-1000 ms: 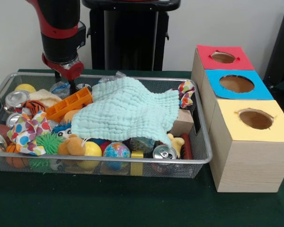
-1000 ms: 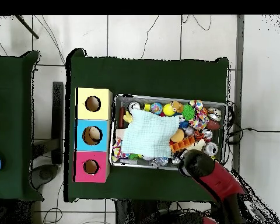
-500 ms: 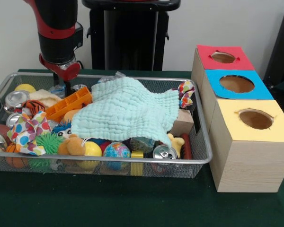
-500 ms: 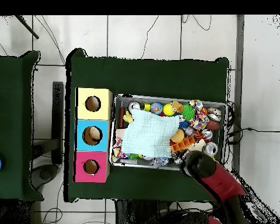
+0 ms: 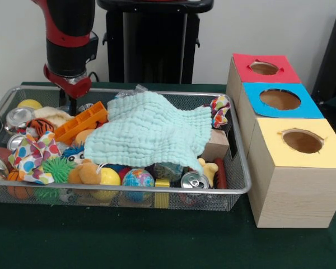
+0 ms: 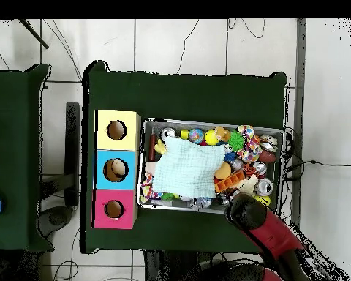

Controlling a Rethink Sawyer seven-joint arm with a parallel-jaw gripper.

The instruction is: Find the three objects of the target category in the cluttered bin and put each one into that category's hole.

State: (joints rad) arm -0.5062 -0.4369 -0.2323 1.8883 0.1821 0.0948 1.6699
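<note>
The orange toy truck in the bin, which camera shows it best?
The front view. There the orange toy truck lies in plain sight, tilted on the clutter beside the mint cloth, with its ribbed side readable. The overhead view shows only a small orange patch at the cloth's edge, close to the arm.

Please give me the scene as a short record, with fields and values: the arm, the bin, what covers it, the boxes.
arm: red and black, its end over the bin's far left corner in the front view
gripper state: partly closed
bin: wire mesh, full of toys and cans
cover: pale green cloth over the middle of the clutter
seen around cloth: orange toy, globe ball, can
boxes: red, blue, yellow, one hole in each top
table: dark green
</note>
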